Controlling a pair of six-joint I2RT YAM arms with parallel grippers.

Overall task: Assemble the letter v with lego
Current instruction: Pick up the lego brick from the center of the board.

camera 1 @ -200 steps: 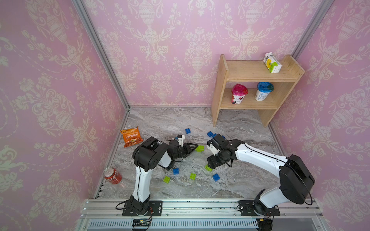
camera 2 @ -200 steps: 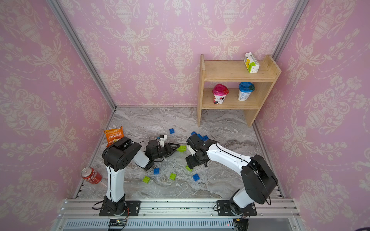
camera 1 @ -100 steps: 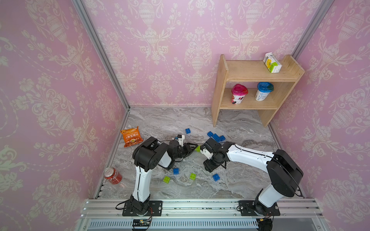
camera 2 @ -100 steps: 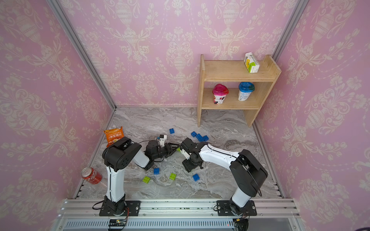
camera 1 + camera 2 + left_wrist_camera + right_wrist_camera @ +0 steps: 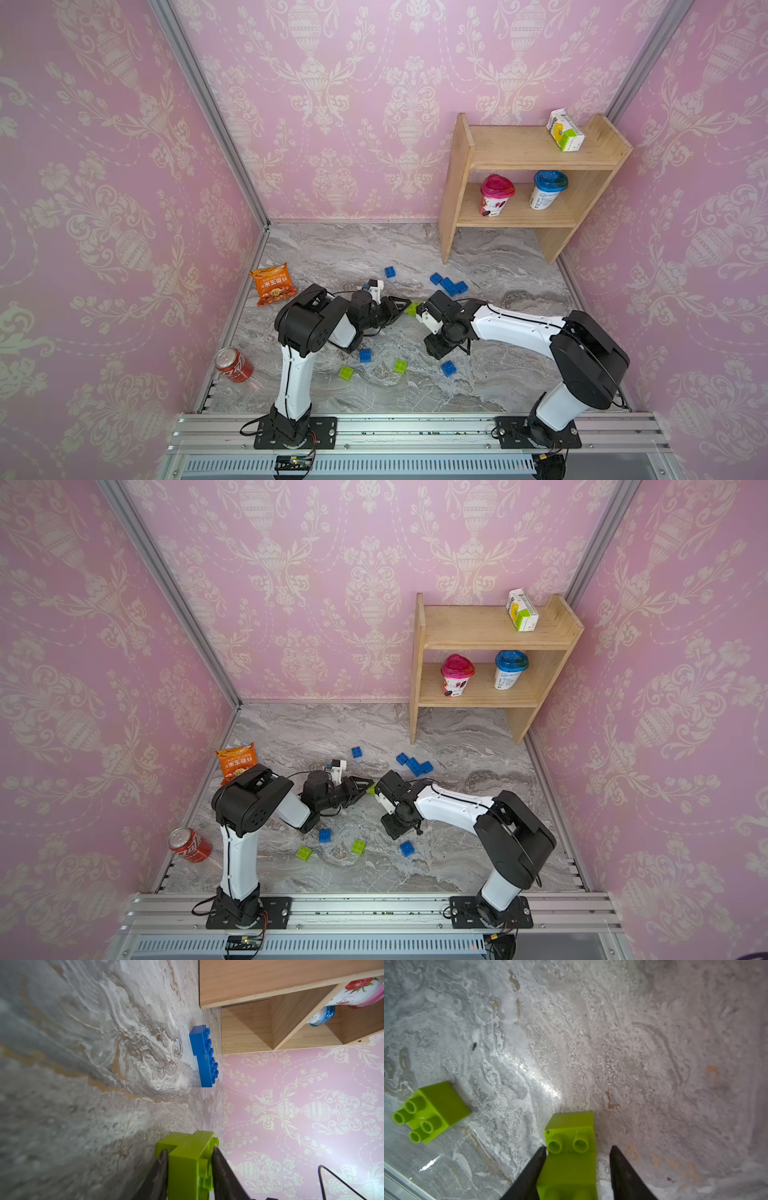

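Left gripper (image 5: pixel 188 1150) pinches green lego piece (image 5: pixel 187 1163). Right gripper (image 5: pixel 578 1147) half spread around second green brick (image 5: pixel 569 1169): one finger (image 5: pixel 529 1174) touching, other apart. Blue bricks (image 5: pixel 449 286) at 2 o'clock from left gripper in a top view.

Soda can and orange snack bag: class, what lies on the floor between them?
Nothing but bare marble floor lies between the soda can and the snack bag; both top views show it.

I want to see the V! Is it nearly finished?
Not nearly. Done: some blue bricks sit stepped together. In hand: left claw grips a green piece; right claw straddles a second green piece, one side not touching. Left: loose bricks lie scattered; no V yet.
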